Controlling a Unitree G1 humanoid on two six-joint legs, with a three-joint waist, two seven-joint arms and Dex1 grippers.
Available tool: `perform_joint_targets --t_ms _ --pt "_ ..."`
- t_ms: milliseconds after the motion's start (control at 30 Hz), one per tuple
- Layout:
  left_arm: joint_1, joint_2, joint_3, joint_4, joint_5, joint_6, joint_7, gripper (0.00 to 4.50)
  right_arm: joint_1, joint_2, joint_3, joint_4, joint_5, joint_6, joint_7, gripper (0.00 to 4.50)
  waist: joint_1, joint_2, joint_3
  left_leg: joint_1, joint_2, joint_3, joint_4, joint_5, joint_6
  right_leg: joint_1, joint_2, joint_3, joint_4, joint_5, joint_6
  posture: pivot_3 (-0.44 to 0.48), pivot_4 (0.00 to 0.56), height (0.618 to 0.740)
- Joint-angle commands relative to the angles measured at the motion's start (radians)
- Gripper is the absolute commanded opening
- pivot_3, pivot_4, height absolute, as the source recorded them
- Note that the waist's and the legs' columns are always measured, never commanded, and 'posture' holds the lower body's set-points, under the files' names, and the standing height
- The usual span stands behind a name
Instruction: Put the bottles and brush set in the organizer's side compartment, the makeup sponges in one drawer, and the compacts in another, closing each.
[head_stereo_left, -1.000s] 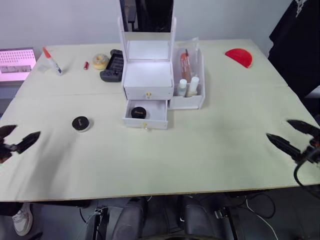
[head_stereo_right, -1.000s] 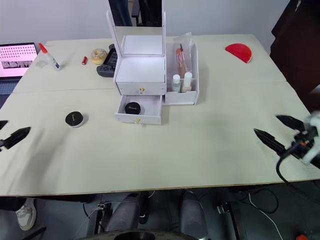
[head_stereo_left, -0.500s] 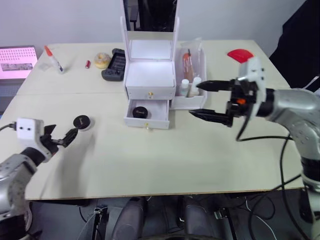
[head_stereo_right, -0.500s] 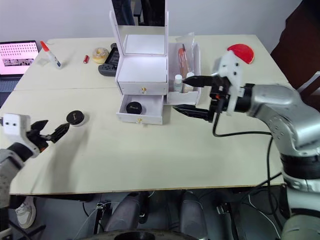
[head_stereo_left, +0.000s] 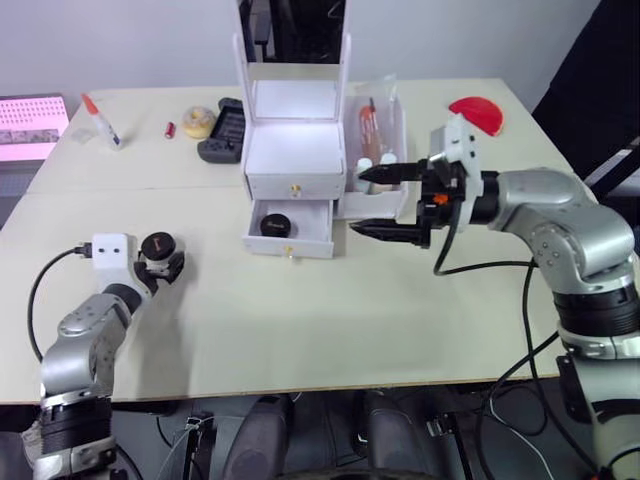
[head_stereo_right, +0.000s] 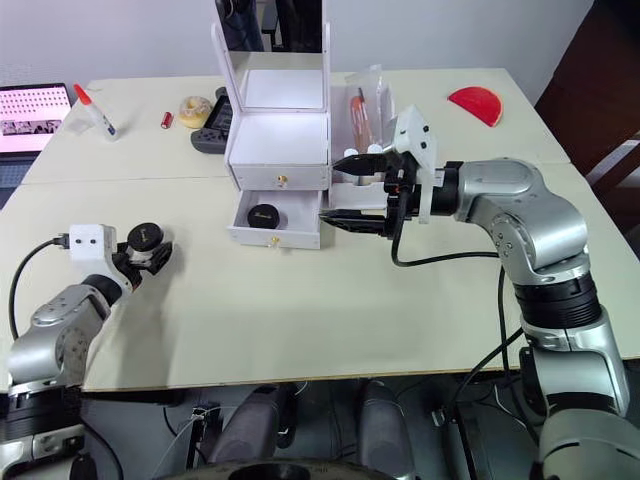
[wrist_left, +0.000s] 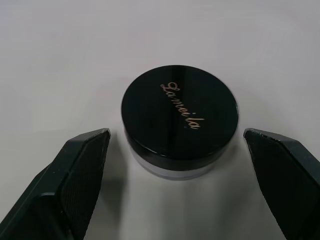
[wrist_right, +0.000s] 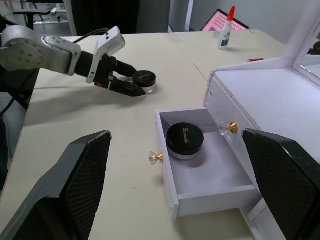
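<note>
The left gripper (wrist_left: 177, 165) sits low on the tabletop (head_stereo_left: 330, 310), fingers spread wide either side of a black compact (wrist_left: 179, 121) without touching it. The second compact (wrist_right: 184, 140) lies in the organizer's (head_stereo_left: 297, 160) open lower drawer (head_stereo_left: 291, 228). The right gripper (head_stereo_left: 372, 202) hovers just right of that drawer, fingers open and empty.

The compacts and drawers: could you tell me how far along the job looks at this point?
Done: both bottles and the brush set stand in the side compartment; one compact lies in the open lower drawer. In hand: the left gripper, open, straddles the second compact. Left: drawer it and close. The upper drawer is shut.
</note>
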Motion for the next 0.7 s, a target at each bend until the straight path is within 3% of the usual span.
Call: perform_joint_targets --t_ms 33,467,567,633,700 --pt "-0.04 0.01 -0.016 0.046 0.026 -0.054 -0.006 4.48 -0.014 0.009 -0.026 -0.035 0.006 0.001 -0.006 4.5 0.002 0.0 0.0 0.0 0.0 0.0 0.0 0.0 0.0 0.0 0.0 0.0 0.0 0.0 0.0 0.0 0.15 0.737" --pt "-0.162 0.007 -0.064 0.193 0.051 -0.088 -0.042 4.48 -0.013 0.012 -0.026 -0.035 -0.007 0.011 -0.014 4.5 0.001 0.0 0.0 0.0 0.0 0.0 0.0 0.0 0.0 0.0 0.0 0.0 0.001 0.0 0.0 0.0 0.15 0.737" --pt "-0.168 0.009 -0.059 0.203 0.049 -0.088 -0.044 3.63 -0.015 0.012 -0.029 -0.04 -0.009 0.015 -0.019 4.5 0.001 0.0 0.0 0.0 0.0 0.0 0.0 0.0 0.0 0.0 0.0 0.0 0.001 0.0 0.0 0.0 0.15 0.737" --pt "-0.169 0.01 -0.059 0.199 0.048 -0.083 -0.048 2.69 -0.016 0.012 -0.031 -0.044 -0.008 0.02 -0.021 4.5 0.001 0.0 0.0 0.0 0.0 0.0 0.0 0.0 0.0 0.0 0.0 0.0 0.001 0.0 0.0 0.0 0.15 0.737" --pt "-0.166 0.008 -0.062 0.188 0.046 -0.076 -0.052 2.73 -0.014 0.012 -0.031 -0.046 -0.011 0.021 -0.021 4.5 0.001 0.0 0.0 0.0 0.0 0.0 0.0 0.0 0.0 0.0 0.0 0.0 0.001 0.0 0.0 0.0 0.15 0.737"
